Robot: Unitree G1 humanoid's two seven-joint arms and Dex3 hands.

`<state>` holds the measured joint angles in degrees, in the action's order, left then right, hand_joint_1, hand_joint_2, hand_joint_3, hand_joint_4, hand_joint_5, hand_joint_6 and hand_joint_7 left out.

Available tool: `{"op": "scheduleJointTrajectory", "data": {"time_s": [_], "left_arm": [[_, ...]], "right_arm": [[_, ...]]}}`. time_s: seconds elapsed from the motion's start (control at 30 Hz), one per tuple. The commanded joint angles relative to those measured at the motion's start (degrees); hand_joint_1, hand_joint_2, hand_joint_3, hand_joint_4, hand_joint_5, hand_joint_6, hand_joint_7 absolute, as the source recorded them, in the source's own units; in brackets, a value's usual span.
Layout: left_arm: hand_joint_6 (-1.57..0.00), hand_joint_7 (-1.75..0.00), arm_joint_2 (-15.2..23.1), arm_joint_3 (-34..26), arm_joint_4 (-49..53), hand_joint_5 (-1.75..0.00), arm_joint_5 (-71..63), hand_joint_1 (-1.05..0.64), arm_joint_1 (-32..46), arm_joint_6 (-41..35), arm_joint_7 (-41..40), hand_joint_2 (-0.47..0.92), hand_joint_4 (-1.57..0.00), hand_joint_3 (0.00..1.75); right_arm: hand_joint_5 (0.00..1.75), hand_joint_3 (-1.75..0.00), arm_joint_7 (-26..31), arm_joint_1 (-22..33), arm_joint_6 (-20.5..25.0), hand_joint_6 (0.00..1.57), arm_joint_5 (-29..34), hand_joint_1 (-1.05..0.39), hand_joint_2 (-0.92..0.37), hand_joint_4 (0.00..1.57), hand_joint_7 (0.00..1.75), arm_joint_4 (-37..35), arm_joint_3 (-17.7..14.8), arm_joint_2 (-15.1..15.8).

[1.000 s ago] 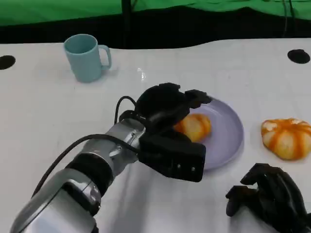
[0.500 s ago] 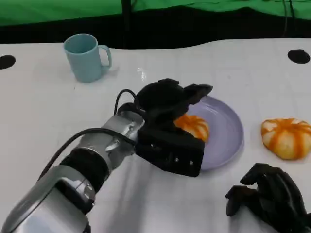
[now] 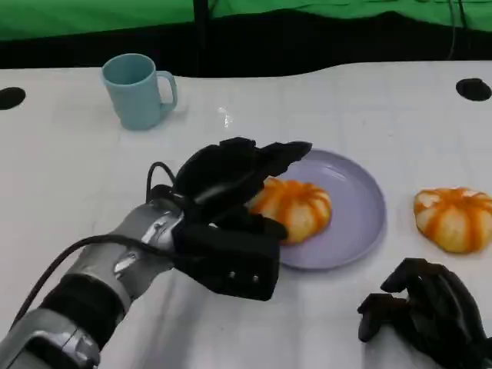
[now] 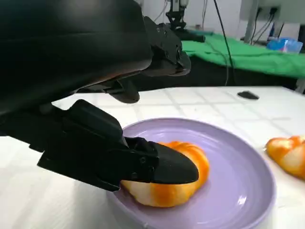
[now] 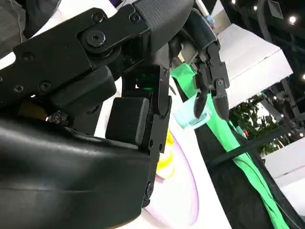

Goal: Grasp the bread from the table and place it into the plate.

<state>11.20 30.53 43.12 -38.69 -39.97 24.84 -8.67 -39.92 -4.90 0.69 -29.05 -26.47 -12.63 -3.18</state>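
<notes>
A round orange-and-white bread (image 3: 296,207) lies on the left part of the lilac plate (image 3: 357,207). My left hand (image 3: 231,200) hovers at the plate's left rim with its fingers spread above the bread and holds nothing. In the left wrist view the thumb (image 4: 157,164) lies low in front of the bread (image 4: 193,160) on the plate (image 4: 238,157); whether it touches is unclear. A second bread (image 3: 455,217) sits on the table right of the plate. My right hand (image 3: 427,311) rests near the front right, fingers curled in on nothing.
A light blue mug (image 3: 137,91) stands at the back left, handle to the right. Dark round holes (image 3: 472,88) mark the white table at the far right and far left. Green cloth runs behind the table's back edge.
My left hand has drawn back to the left and toward me, but its fingers still hang over the left part of the bread on the plate. The right hand has not moved.
</notes>
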Motion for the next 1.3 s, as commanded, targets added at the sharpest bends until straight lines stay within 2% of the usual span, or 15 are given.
{"op": "scheduleJointTrajectory", "data": {"time_s": [0.03, 0.2, 0.23, 0.33, 0.37, 0.4, 0.57, 0.67, 0.77, 0.9, 1.03, 1.23, 1.3], "left_arm": [[-0.31, -0.07, 1.2, -2.1, -2.0, -0.57, 1.9, -0.73, 2.4, 2.4, -0.7, 0.92, -0.43, 0.31], [-0.58, -0.19, -0.2, -7.5, -3.4, -0.74, 8.8, -0.60, 7.5, 8.3, -3.1, 0.92, -0.70, 0.30], [-0.62, -0.21, -0.4, -8.1, -3.6, -0.83, 9.5, -0.59, 8.1, 8.9, -3.2, 0.92, -0.72, 0.31], [-0.65, -0.23, -0.8, -9.5, -4.0, -0.89, 10.9, -0.58, 9.4, 10.0, -2.9, 0.92, -0.72, 0.31], [-0.69, -0.34, -1.1, -10.6, -4.0, -1.08, 13.0, -0.58, 10.3, 11.4, -2.2, 0.92, -0.68, 0.33], [-0.67, -0.47, -1.3, -11.3, -3.9, -1.19, 14.5, -0.56, 11.0, 12.4, -1.7, 0.92, -0.65, 0.33], [-0.61, -0.91, -2.5, -14.4, -2.1, -1.50, 22.7, -0.56, 13.6, 17.9, 3.4, 0.92, -0.59, 0.37], [-0.59, -1.04, -3.6, -16.0, -1.3, -1.64, 27.4, -0.56, 14.9, 20.2, 7.2, 0.92, -0.62, 0.38], [-0.58, -1.17, -5.1, -17.9, -2.1, -1.73, 33.3, -0.60, 17.7, 20.2, 12.0, 0.92, -0.65, 0.40], [-0.60, -1.27, -6.8, -20.2, -4.1, -1.74, 40.0, -0.63, 20.6, 18.1, 18.1, 0.92, -0.65, 0.37], [-0.64, -1.37, -7.9, -22.1, -9.3, -1.75, 47.1, -0.65, 25.1, 12.4, 24.8, 0.92, -0.67, 0.35], [-0.65, -1.46, -9.1, -24.2, -15.2, -1.75, 52.6, -0.66, 29.8, 5.4, 30.3, 0.92, -0.71, 0.34], [-0.63, -1.54, -9.8, -25.0, -15.8, -1.75, 54.2, -0.66, 30.6, 4.6, 31.9, 0.92, -0.75, 0.33]], "right_arm": [[0.81, 0.00, 0.2, 0.4, 0.4, 1.57, -0.5, -1.05, -0.77, 1.52, 0.34, 0.5, -0.4, 0.7], [0.82, 0.00, -0.5, 0.2, 0.1, 1.57, -0.4, -1.05, -0.77, 1.52, 0.35, -0.1, -0.4, 1.0], [0.81, 0.00, -0.7, 0.1, 0.0, 1.57, -0.4, -1.05, -0.77, 1.52, 0.34, -0.2, -0.4, 1.0], [0.82, -0.01, -0.7, 0.1, 0.0, 1.57, -0.4, -1.05, -0.77, 1.52, 0.34, -0.3, -0.4, 1.0], [0.82, 0.00, -0.8, 0.1, 0.1, 1.57, -0.5, -1.05, -0.77, 1.52, 0.34, -0.4, -0.4, 1.0], [0.81, 0.00, -0.8, 0.0, 0.2, 1.57, -0.6, -1.05, -0.77, 1.52, 0.34, -0.4, -0.5, 1.0], [0.81, 0.00, -0.9, 0.1, 0.2, 1.57, -0.6, -1.05, -0.77, 1.52, 0.33, -0.3, -0.5, 1.0], [0.81, 0.00, -0.9, 0.1, 0.5, 1.57, -0.8, -1.05, -0.77, 1.52, 0.32, -0.2, -0.6, 0.9], [0.80, 0.00, -1.4, 0.2, 0.2, 1.56, -0.9, -1.04, -0.77, 1.52, 0.31, -0.3, -0.6, 0.9], [0.77, 0.00, -1.0, 0.3, 0.3, 1.57, -0.7, -1.04, -0.77, 1.53, 0.29, 0.0, -0.5, 0.8], [0.76, 0.00, -0.9, 0.5, 0.1, 1.57, -0.6, -1.04, -0.78, 1.54, 0.29, 0.3, -0.4, 0.8], [0.75, 0.00, -0.9, 0.6, 0.6, 1.57, -0.9, -1.04, -0.77, 1.53, 0.27, 0.5, -0.4, 0.7], [0.75, 0.00, -1.0, 0.5, 0.5, 1.57, -0.8, -1.04, -0.77, 1.53, 0.27, 0.4, -0.4, 0.8]]}}
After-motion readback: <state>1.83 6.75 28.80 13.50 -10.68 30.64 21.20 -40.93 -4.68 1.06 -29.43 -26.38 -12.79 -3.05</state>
